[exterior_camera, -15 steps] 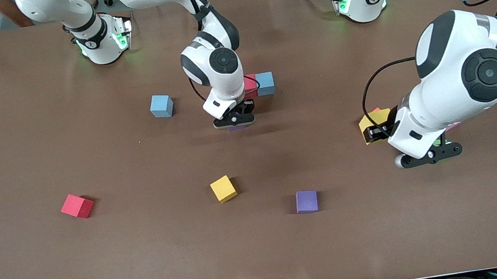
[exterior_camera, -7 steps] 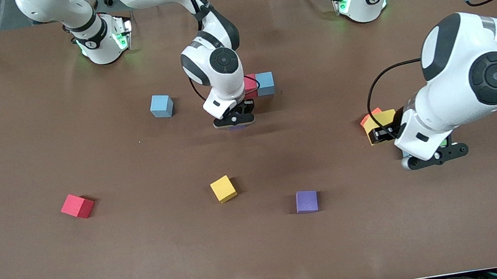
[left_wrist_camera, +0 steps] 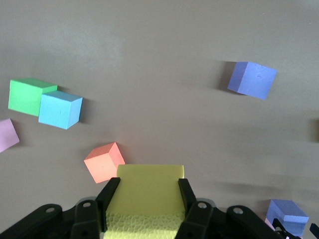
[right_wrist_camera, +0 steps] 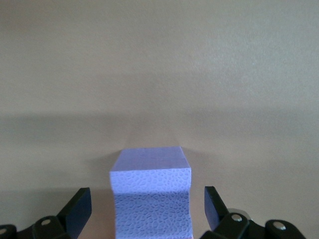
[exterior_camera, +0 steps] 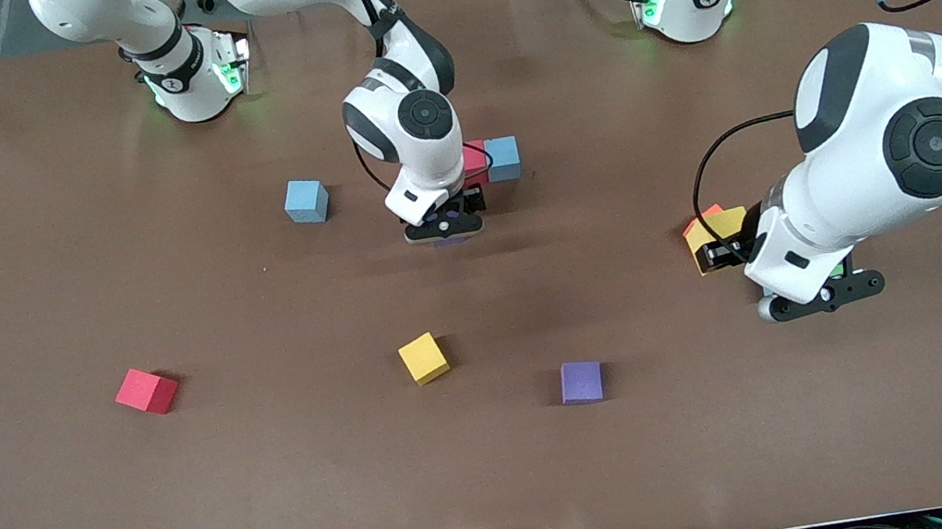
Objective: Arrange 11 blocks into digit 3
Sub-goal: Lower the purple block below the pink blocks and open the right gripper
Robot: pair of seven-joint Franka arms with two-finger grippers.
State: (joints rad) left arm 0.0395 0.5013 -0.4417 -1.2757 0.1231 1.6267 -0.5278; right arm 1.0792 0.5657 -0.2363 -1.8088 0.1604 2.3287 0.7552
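My right gripper (exterior_camera: 449,228) is down at the table's middle and stands open around a purple block (right_wrist_camera: 152,169); both fingers are clear of the block's sides. That block rests on the table just nearer the front camera than a red block (exterior_camera: 474,161) and a light-blue block (exterior_camera: 502,157), which touch side by side. The arm hides whether the purple one touches them. My left gripper (left_wrist_camera: 148,186) is shut on a yellow block (exterior_camera: 719,227), held above the table toward the left arm's end. An orange block (left_wrist_camera: 103,162) lies on the table close beside it.
Loose blocks lie on the brown table: light blue (exterior_camera: 306,200), red (exterior_camera: 144,391), yellow (exterior_camera: 422,358) and purple (exterior_camera: 582,381). Under the left arm, a green block (left_wrist_camera: 25,95) touches a light-blue one (left_wrist_camera: 60,110), with a pink one (left_wrist_camera: 7,135) close by.
My right gripper has opened and let go of the purple block, which stays on the table. The left arm has shifted slightly with the yellow block still held.
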